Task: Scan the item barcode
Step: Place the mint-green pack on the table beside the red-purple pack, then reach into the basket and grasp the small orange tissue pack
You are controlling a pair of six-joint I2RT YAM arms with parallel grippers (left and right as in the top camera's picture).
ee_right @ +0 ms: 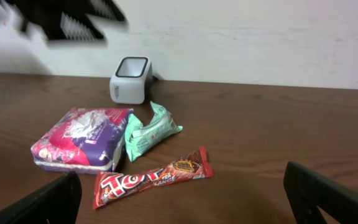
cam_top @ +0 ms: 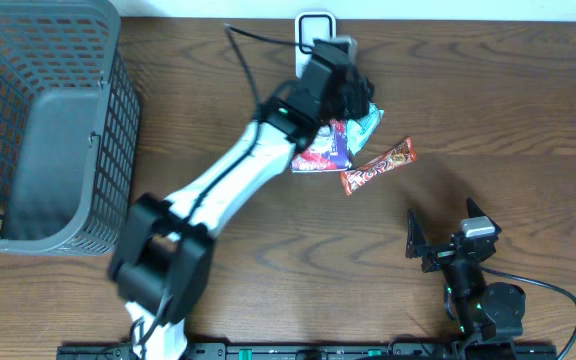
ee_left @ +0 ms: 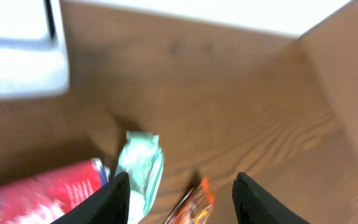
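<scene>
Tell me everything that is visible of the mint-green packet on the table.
The mint-green packet is a small, soft pouch, seemingly plastic film, wrinkled, with crimped ends. It lies flat and slanted on the wooden table, beside the pink-purple pack, which its near end seems to touch. The red candy bar lies close by but apart from it.

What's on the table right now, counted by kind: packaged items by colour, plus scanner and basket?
Pink-purple pack: 1
Green packet: 1
Red candy bar: 1
Scanner: 1
Basket: 1
Total: 5
</scene>
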